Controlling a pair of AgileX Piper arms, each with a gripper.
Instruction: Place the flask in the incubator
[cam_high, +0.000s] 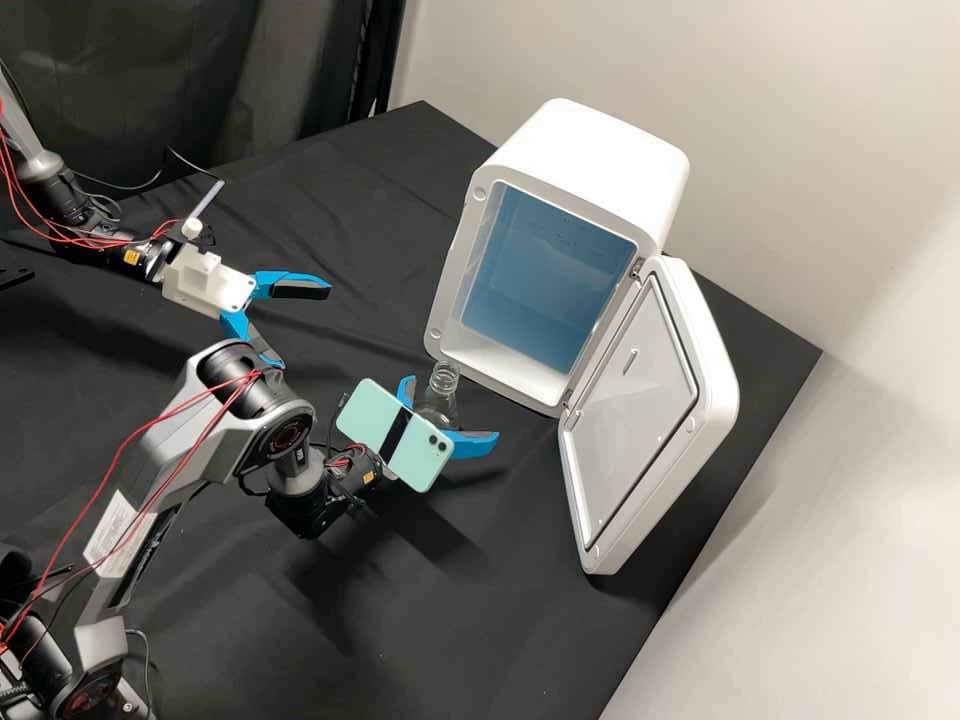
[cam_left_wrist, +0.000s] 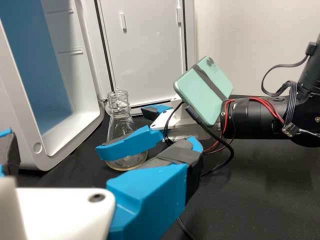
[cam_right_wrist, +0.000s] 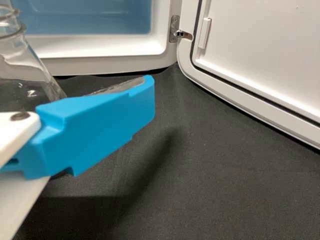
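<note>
A clear glass flask (cam_high: 438, 392) sits upright just in front of the open white incubator (cam_high: 590, 150), its neck close under the lower lip of the blue-lined chamber, not yet clamped between the two blue fingers of the right tool (cam_high: 450, 411). One finger crosses the flask's wide lower body on the side toward the left arm, the other runs along the side toward the incubator door. Whether the flask's base touches the black worktop (cam_high: 400, 600) cannot be told. A mint-green phone (cam_high: 395, 432) is strapped to the right arm just behind the tool, farther from the incubator than the flask. The incubator door (cam_high: 650, 400) hangs fully open from hinges on the chamber's edge, its lower corner near the worktop, its inner panel facing the flask. The left tool (cam_high: 300, 325) hangs well apart from the incubator, beyond the right arm, its fingers spread wide with nothing between them and pointed toward the chamber. Red wires run along both arms
</note>
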